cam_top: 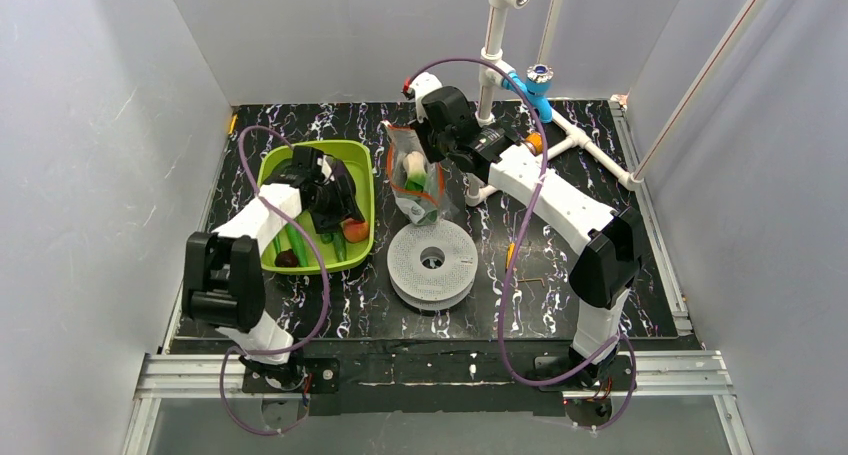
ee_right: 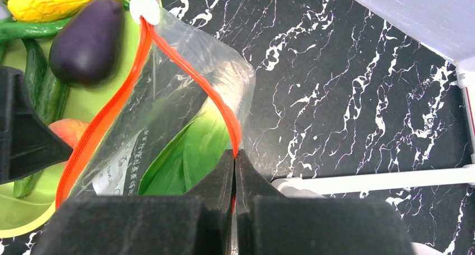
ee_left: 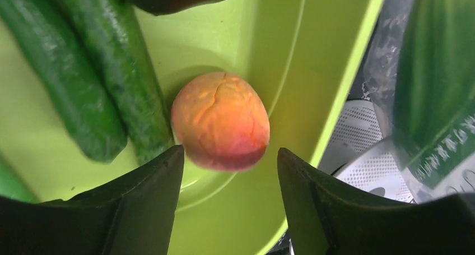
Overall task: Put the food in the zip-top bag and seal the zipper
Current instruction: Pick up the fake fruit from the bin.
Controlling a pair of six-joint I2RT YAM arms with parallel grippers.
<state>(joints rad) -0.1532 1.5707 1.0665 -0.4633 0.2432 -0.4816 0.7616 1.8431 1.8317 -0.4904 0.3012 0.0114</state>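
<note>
Grey panels wall in a black, white-veined table [cam_top: 370,315]. From above, a green tray [cam_top: 310,146] sits at 9 o'clock of the zip-top bag [cam_top: 415,185], with a white perforated disc [cam_top: 455,275] at the bag's 6 o'clock. The left arm [cam_top: 262,210] reaches over the tray. The right arm [cam_top: 555,190] holds the bag up by its rim, its long axis running roughly 12 to 6 with the mouth at the 12 end. At the left wrist, the left jaws stand apart and empty. The orange-red round fruit [ee_left: 220,120] lies in the tray just beyond their tips, and two long green cucumbers [ee_left: 89,81] at its 9 o'clock point toward 11. The fruit looks light, a bit squashy and likely to roll, so I'd pinch it across its widest part. At the right wrist, the right jaws are pinched tight on the zipper [ee_right: 190,75], whose two strips gape from the white slider [ee_right: 144,8] at 11 o'clock down to 6. A white-and-green leafy stalk [ee_right: 185,154] is inside, while the purple eggplant [ee_right: 89,39] and yellow piece [ee_right: 53,0] lie in the tray. The film seems limp and slippery, so the stiffer strip is the sensible hold.
</note>
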